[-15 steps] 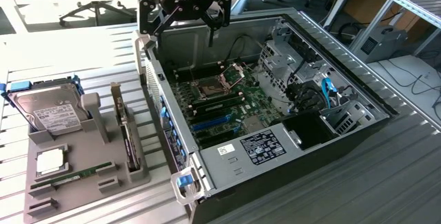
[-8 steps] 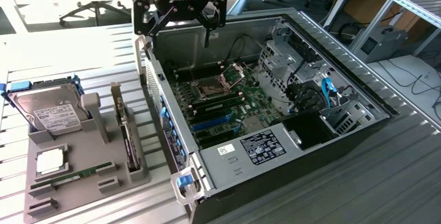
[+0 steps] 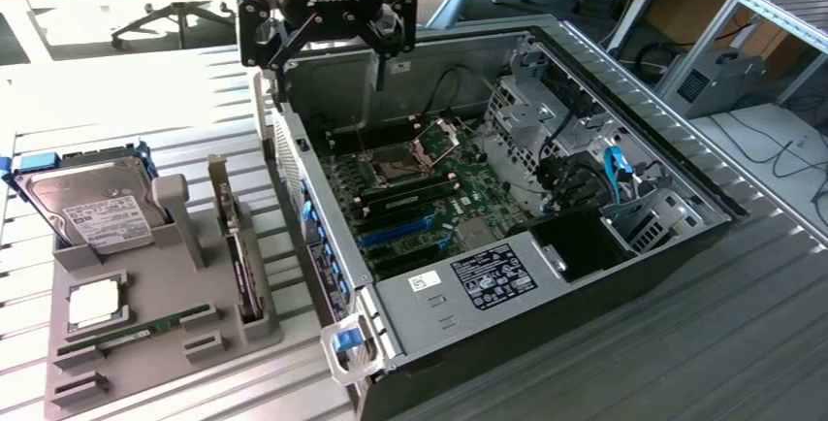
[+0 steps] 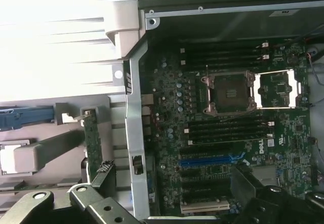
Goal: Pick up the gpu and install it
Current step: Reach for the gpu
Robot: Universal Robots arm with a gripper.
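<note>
Hovering w/ gripper (image 3: 326,48) wide open, gripping nothing, over PC case (image 3: 653,140) rear edge. Spotting gpu (image 3: 236,232) standing on edge in grey holder (image 3: 149,353), just beside PC case, exterior view's left. Risking clipping case wall or knocking gpu askew if approaching off-centre.

Ribbed metal surface (image 3: 763,334) — open computer case (image 3: 653,145) at its centre, grey parts holder (image 3: 155,365) just beside it at eight o'clock.
</note>
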